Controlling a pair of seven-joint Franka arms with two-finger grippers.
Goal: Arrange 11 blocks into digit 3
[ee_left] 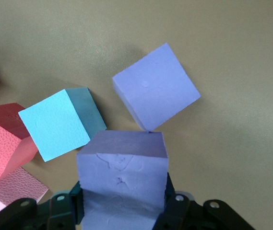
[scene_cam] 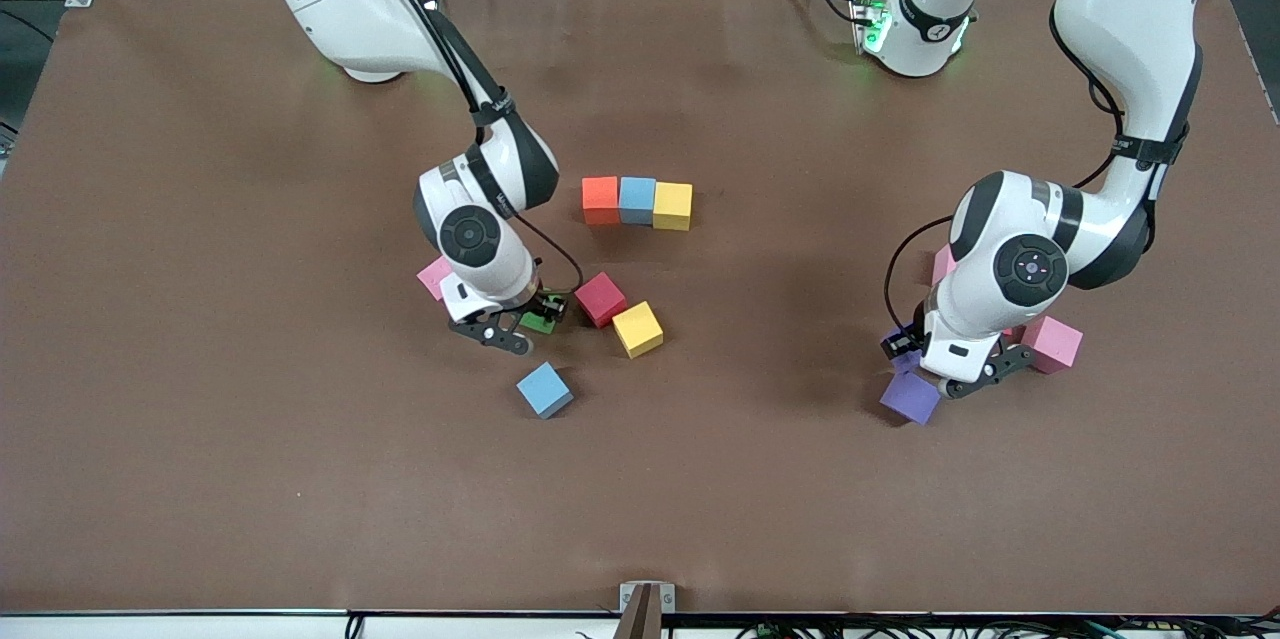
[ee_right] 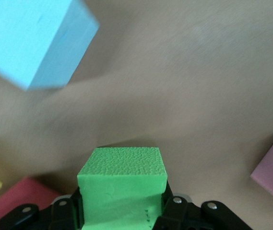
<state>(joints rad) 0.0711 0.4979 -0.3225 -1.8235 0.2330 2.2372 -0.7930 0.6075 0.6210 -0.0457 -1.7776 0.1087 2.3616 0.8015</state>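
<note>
Brown counter (scene_cam: 200, 419) with wide bare margins toward every edge. Mid-counter, orange block (scene_cam: 600, 199), blue block (scene_cam: 637, 199) and yellow block (scene_cam: 673, 206) touch in a row. Right gripper (ee_right: 122, 218) fingers clamp a green block (ee_right: 122, 191); left gripper (ee_left: 123, 215) fingers clamp a purple block (ee_left: 123, 172), another purple block (ee_left: 155, 86) beside it.

No text, label, brand, number or sign can be read anywhere in these views. The foam cubes show only plain coloured faces, the arms' white shells carry no legible marking, and the brown counter (scene_cam: 200, 419) is unmarked.
</note>
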